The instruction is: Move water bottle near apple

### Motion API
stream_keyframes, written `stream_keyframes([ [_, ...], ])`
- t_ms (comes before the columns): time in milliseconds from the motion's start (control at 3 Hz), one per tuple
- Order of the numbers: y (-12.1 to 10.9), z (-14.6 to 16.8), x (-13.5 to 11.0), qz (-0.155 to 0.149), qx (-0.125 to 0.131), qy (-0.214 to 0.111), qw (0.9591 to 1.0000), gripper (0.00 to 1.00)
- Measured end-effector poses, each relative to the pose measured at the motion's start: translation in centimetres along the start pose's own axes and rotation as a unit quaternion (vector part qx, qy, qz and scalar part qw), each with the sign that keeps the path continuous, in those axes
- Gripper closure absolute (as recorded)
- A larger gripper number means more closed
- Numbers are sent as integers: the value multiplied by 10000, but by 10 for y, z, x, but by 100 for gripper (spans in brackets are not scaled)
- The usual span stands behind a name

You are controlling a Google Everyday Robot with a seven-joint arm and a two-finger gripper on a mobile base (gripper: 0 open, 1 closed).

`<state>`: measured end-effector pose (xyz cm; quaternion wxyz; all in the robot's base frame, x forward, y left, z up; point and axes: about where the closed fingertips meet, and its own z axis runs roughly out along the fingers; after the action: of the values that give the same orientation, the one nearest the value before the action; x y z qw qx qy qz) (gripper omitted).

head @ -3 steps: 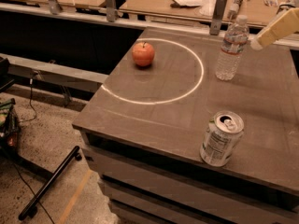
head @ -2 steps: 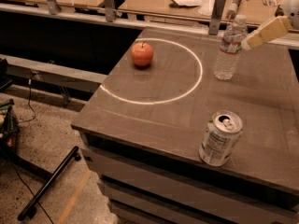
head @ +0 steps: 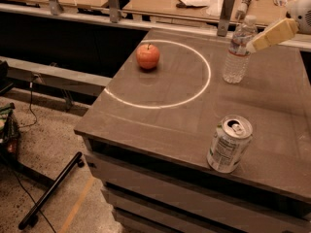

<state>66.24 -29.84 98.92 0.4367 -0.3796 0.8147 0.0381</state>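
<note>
The water bottle (head: 238, 52) stands upright on the dark table (head: 160, 130), just outside the right side of a white circle (head: 158, 106) marked on the tabletop. The red-orange apple (head: 147, 56) sits inside that circle at its far left, well apart from the bottle. My gripper (head: 253, 44) reaches in from the upper right, its tan tip right beside the bottle's upper right side at label height. Nothing shows whether it touches the bottle.
A silver drink can (head: 228, 143) stands near the table's front right edge. Behind the table runs a wooden bench (head: 194, 4) with metal posts and scattered items. To the left the floor drops away, with cables and a black stand leg (head: 51, 191).
My gripper has moved down and to the left, closing in on the bottle's right side. The bottle, apple and can have stayed in place.
</note>
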Motion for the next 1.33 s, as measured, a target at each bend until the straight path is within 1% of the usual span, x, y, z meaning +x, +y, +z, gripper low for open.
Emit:
stream_keyframes([
  [333,19,21,-1,264,-261,-264,9990,0],
  [667,34,46,5,449,-345,-364,9977,0],
  [1000,34,46,5,449,-345,-364,9977,0],
  [1333,34,50,3,494,-350,-433,9972,0],
])
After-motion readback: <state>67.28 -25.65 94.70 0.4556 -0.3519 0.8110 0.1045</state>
